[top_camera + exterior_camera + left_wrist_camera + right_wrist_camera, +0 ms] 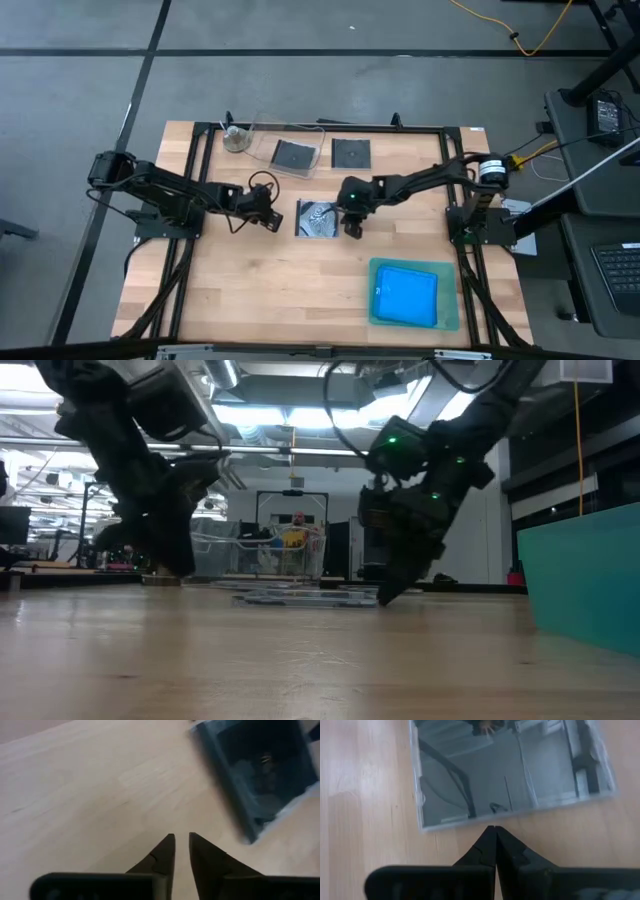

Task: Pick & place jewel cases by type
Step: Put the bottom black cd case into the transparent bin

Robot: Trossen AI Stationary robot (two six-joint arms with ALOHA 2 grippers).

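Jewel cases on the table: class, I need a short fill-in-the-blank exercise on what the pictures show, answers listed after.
1. The patterned case lies between the two ____.
2. The right gripper has its fingers ____, tips at the case's edge.
3. The blue bin lies in the ____ tray.
4. One dark case lies in the clear ____.

Missing words: grippers; shut; green; tub

table (250,290): pale wood, smooth | jewel case (512,770): glossy clear plastic | tray (452,300): translucent green plastic
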